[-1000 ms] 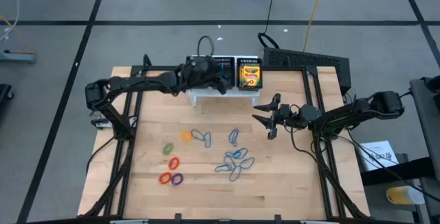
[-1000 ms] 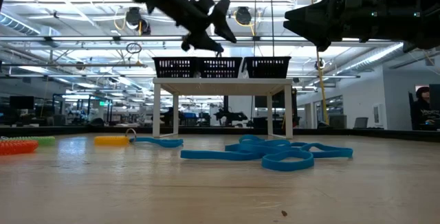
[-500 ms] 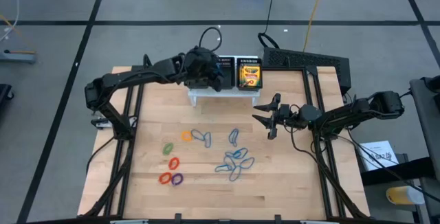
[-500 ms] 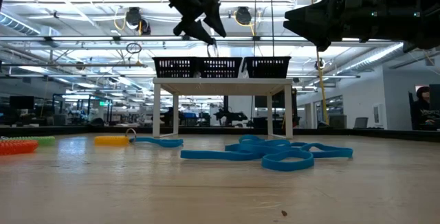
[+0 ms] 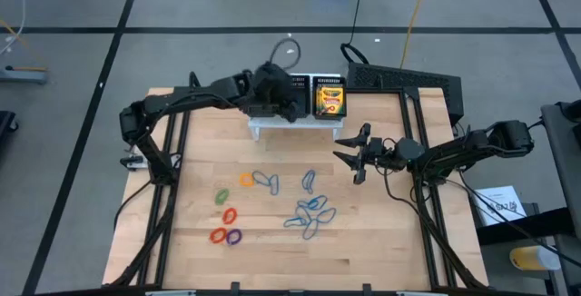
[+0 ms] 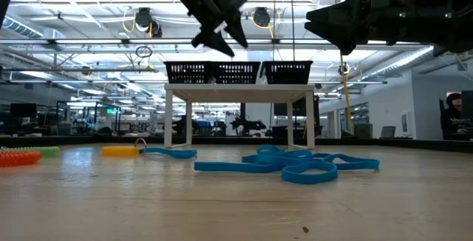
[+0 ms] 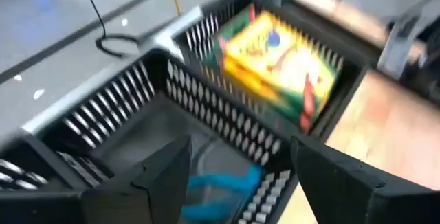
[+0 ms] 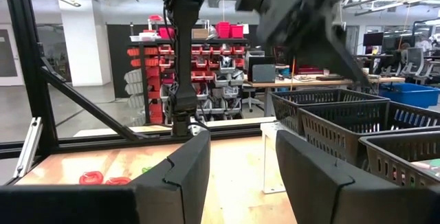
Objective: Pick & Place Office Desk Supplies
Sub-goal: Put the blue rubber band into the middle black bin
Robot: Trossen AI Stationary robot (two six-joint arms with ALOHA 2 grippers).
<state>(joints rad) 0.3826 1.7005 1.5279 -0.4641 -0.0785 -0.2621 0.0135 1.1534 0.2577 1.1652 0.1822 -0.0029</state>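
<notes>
One crayon box (image 5: 329,98) visible in organiser (image 5: 300,85); one blue loop (image 7: 223,183) in middle compartment. Left gripper (image 7: 237,176) hovering above it, fingers wide, empty. Right gripper (image 5: 349,153) waiting mid-worktop (image 5: 272,251), fingers parted, empty.

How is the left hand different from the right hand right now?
The left hand is up over the black basket on its white stand, while the right hand waits over bare wood beside the blue loops. The left hand has a blue loop lying in the basket below it; the right hand has nothing under it. Both are dark, two-fingered, open and empty.
</notes>
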